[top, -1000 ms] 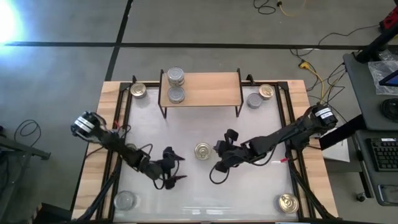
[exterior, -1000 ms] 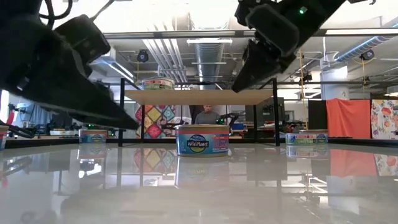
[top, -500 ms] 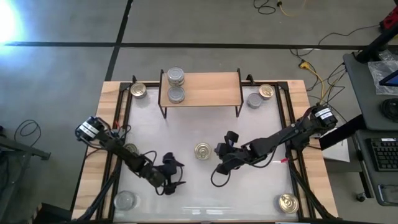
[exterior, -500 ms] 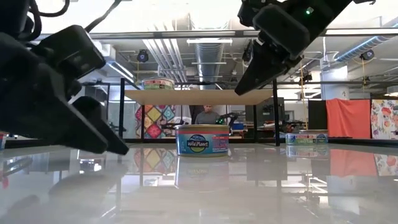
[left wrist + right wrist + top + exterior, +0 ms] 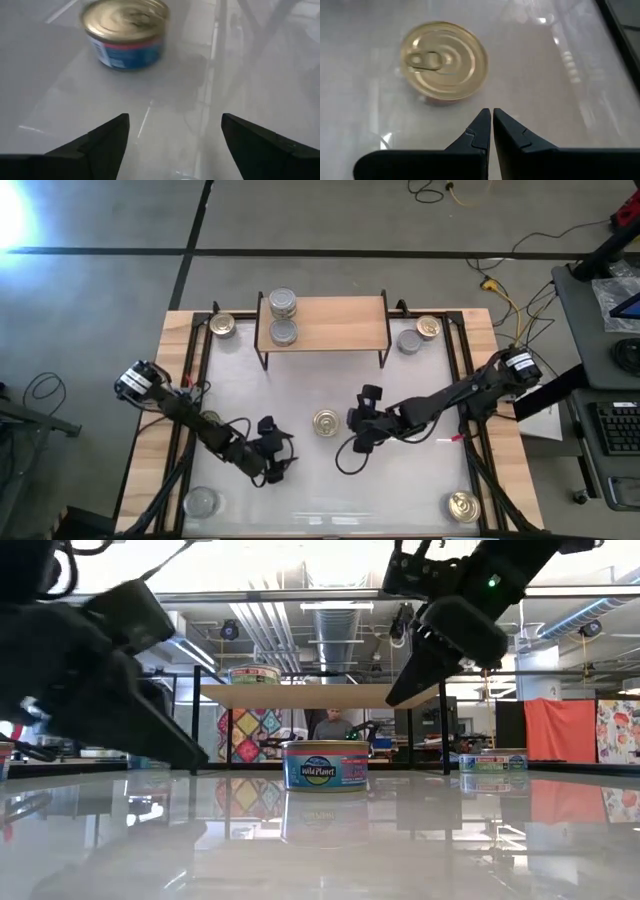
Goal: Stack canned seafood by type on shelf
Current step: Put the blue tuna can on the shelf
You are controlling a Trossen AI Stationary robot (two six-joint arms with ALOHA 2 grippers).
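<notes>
The left pincer (image 5: pixel 278 463) hangs low over the middle of the tabletop (image 5: pixel 300 395), a little toward its front edge, and its two fingers stand apart with nothing between them. The gold-topped can (image 5: pixel 326 422) lies just beyond it, toward the right and slightly toward the shelf. In the left wrist view the same can (image 5: pixel 125 33) stands ahead of the open fingers and off their centre line, so I judge the pincer must turn or shift sideways before it can close around it.

The can is short and round, so it has no long axis on the tabletop and may be taken from any side. It stands upright, with a shiny gold lid and a pull tab, and a blue label with a red band around its wall.

The right pincer (image 5: pixel 362 442) is closed, its fingers pressed together and holding nothing. It hovers just beside the can on the other side. Both pincers are near, and the right one seems a little nearer, but only the left one is open for a grasp.

The shelf (image 5: pixel 322 320) stands at the back edge of the tabletop, well apart from this can. On its left end two silver-topped cans (image 5: pixel 283 318) already stand one behind the other; the rest of the board is free.
</notes>
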